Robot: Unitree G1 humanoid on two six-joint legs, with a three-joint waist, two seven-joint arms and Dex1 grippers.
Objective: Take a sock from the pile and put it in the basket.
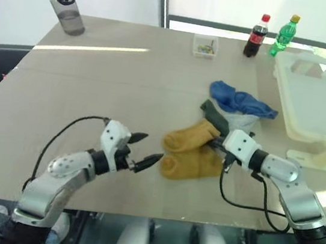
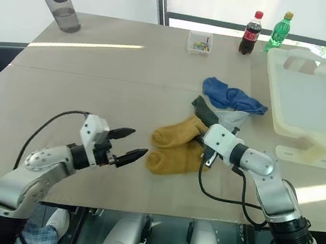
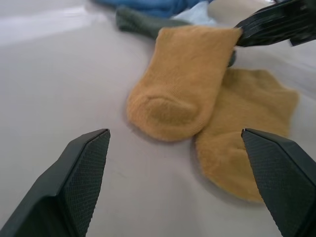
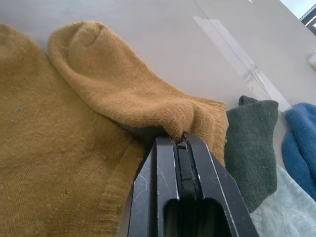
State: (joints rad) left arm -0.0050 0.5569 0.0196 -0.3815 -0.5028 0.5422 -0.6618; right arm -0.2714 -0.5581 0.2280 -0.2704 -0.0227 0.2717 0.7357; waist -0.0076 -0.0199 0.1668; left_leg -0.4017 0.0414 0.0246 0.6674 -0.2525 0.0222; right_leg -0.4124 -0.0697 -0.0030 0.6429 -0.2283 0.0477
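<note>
The pile lies mid-table: two mustard yellow socks (image 1: 191, 137) (image 1: 190, 162), a dark green sock (image 1: 215, 116), a blue sock (image 1: 239, 99) and a pale one (image 1: 241, 119). My right gripper (image 1: 211, 143) is shut on the cuff of the upper yellow sock (image 4: 123, 84), whose fabric bunches at the fingertips (image 4: 180, 143). Just left of the yellow socks' toes, my left gripper (image 1: 152, 147) is open and holds nothing; its fingers (image 3: 84, 168) frame both yellow socks (image 3: 182, 84). The cream-white basket (image 1: 318, 98) stands at the far right, with nothing in it.
A grey water bottle (image 1: 64, 4) stands at the far left corner. A small clear box (image 1: 205, 46), a cola bottle (image 1: 257, 36) and a green bottle (image 1: 283, 36) line the far edge. A white base piece (image 1: 319, 159) sticks out under the basket.
</note>
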